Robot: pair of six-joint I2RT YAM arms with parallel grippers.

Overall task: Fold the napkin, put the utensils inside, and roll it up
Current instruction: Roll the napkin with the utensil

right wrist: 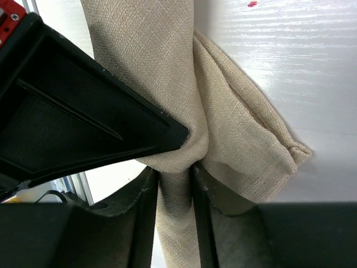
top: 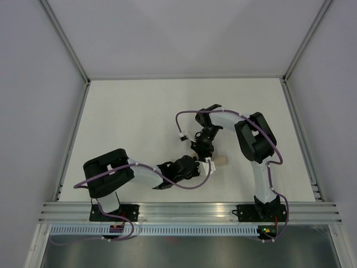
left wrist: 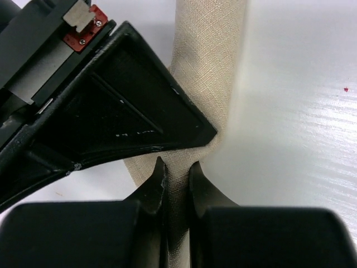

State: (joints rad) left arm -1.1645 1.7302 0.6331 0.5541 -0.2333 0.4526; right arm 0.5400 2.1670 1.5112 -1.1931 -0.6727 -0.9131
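Observation:
The napkin [top: 220, 162] is a rolled beige tube lying on the white table just in front of the arms; only its right end shows from above. My left gripper [top: 195, 166] comes in from the left. In the left wrist view the left gripper [left wrist: 177, 167] is shut on the napkin [left wrist: 206, 67], which fills the narrow gap between the jaws. My right gripper [top: 202, 152] reaches down from behind. The right wrist view shows the right gripper [right wrist: 175, 174] letting go of the napkin [right wrist: 234, 123] close beside the other gripper's black finger [right wrist: 72, 123]. The utensils are hidden.
White table [top: 139, 123] enclosed by pale walls, with an aluminium rail [top: 184, 211] along the near edge. The two grippers stand almost touching. A small red speck [left wrist: 346, 89] marks the table surface.

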